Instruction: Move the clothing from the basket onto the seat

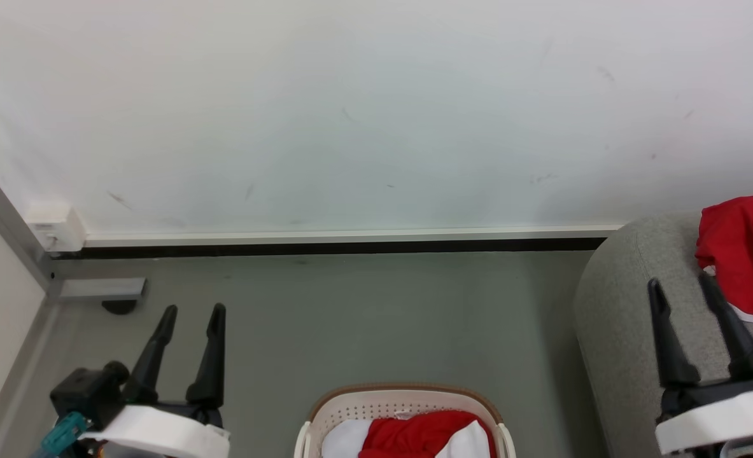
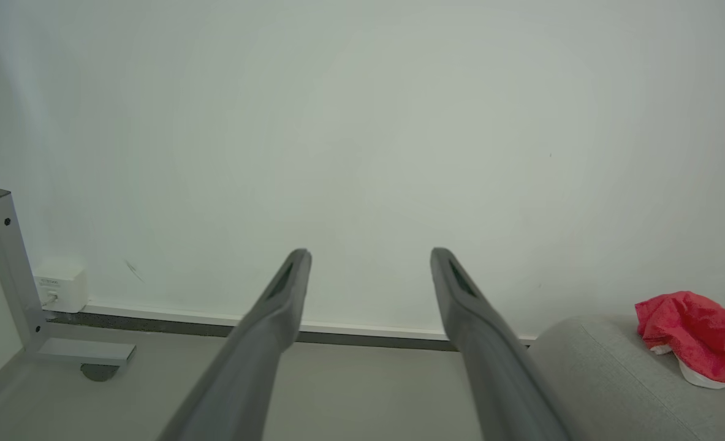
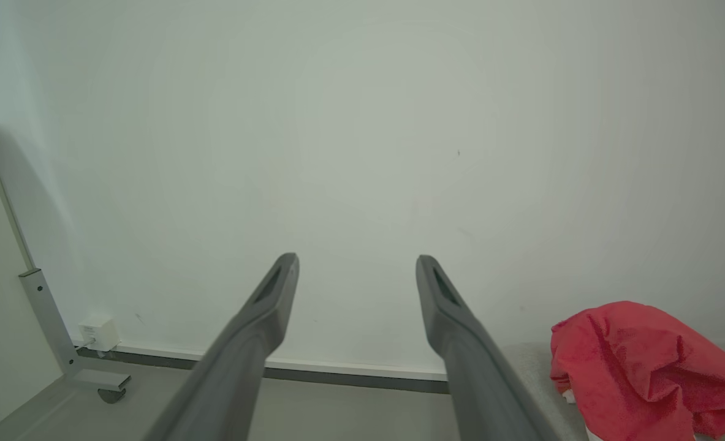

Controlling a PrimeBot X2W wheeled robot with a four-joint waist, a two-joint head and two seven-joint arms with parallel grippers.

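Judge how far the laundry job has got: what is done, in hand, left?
Done: one red garment lies on the grey sofa. In hand: nothing; left gripper and right gripper are open, empty. Left: red-and-white clothing lies in the basket.

Left end effector (image 1: 195,308) and right end effector (image 1: 678,280) have black fingers (image 1: 211,362), white cuffs (image 1: 160,427).
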